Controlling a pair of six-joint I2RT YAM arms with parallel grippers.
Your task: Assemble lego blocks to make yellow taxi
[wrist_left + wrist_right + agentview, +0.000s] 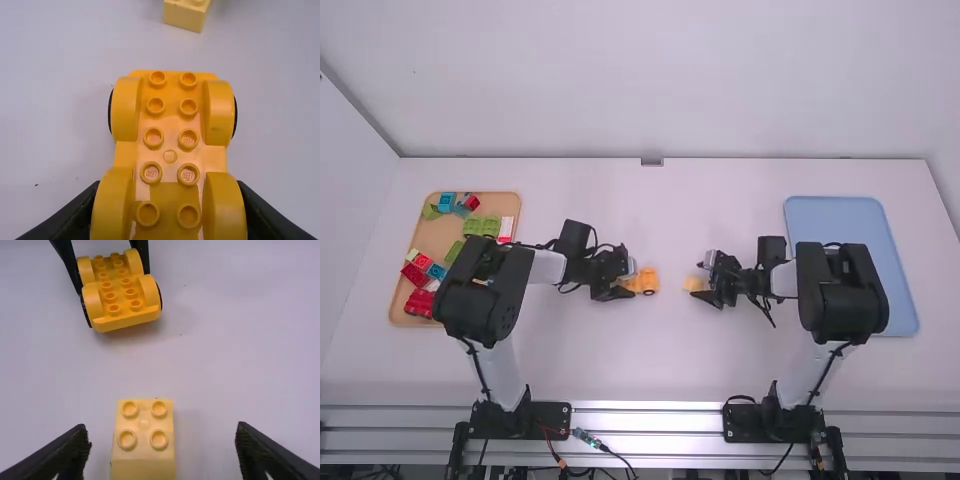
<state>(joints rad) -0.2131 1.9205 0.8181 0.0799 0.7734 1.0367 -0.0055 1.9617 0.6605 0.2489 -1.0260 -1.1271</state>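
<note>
With the left arm (485,300): rises from a base (552,418) at the near edge, bends, and points in toward the middle. With the right arm (840,300): rises from its own base (742,424) and bends inward too, facing its partner across a gap. At the left gripper (628,283): grasps the orange-yellow car base (648,281) by the wheel guards at one end, a finger on either side. Has two rows of upward studs, with small lettering on several stud tops. At the right gripper (700,281): is spread wide around the pale yellow brick (692,284), with a finger on each side, not touching it. Sits on the table (670,370), that brick, four studs up, apart from the car base. Farther off, at the left: fills a wooden tray (440,238) partly with red, green and blue bricks (490,226). At the right: lies flat, in the case of the blue tray (850,215).
</note>
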